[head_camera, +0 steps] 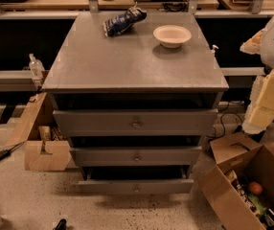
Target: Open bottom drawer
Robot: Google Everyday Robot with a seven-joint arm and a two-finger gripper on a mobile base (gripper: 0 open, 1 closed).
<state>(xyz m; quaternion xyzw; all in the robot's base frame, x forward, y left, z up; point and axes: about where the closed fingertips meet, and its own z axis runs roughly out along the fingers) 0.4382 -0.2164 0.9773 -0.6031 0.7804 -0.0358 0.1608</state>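
Note:
A grey cabinet (134, 61) with three stacked drawers stands in the middle of the view. The bottom drawer (136, 186) has the slimmest front and a small round metal knob (137, 189) at its centre. A dark gap shows above its front panel. Above it are the middle drawer (136, 155) and the widest top drawer (135, 122), each with a knob. My gripper is in view. Its white and yellowish shape shows at the right edge, apart from the cabinet.
On the cabinet top lie a blue snack bag (123, 21) and a white bowl (172, 35). An open cardboard box (245, 186) with items sits on the floor at the right. Another cardboard box (43, 147) stands at the left. A bottle (35, 67) stands on a left ledge.

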